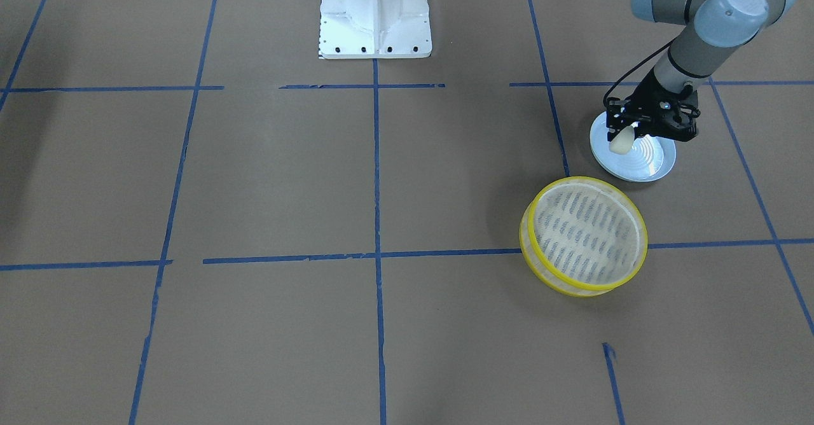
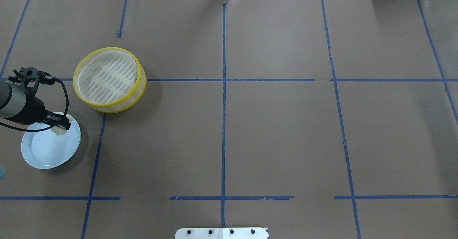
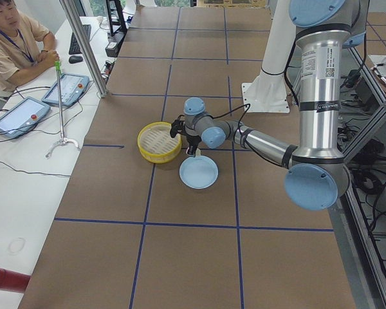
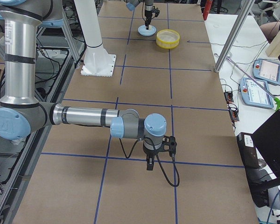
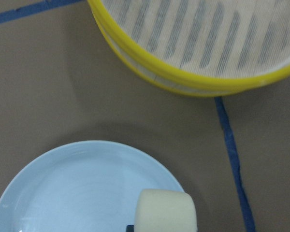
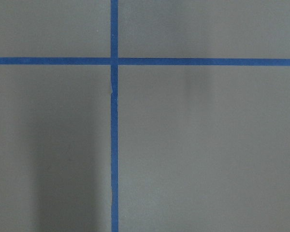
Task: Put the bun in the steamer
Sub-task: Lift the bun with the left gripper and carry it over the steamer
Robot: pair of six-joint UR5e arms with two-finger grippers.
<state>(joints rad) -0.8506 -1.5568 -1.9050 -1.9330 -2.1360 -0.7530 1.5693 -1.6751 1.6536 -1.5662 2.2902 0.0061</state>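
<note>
At the far left, the left gripper (image 2: 62,126) is clamped on the small, cream-white, blocky bun (image 2: 61,130). It holds the bun over the edge of the round pale blue plate (image 2: 43,149) nearest the basket, seemingly clear of it, so I'd say for carrying across. Just right sits the round, yellow-rimmed steamer (image 2: 107,76), its slotted base bare, ready to receive. The right gripper (image 4: 150,163) hangs well apart over brown paper, and I cannot tell its fingers' state. One bun, one plate, one steamer, two arms.
</note>
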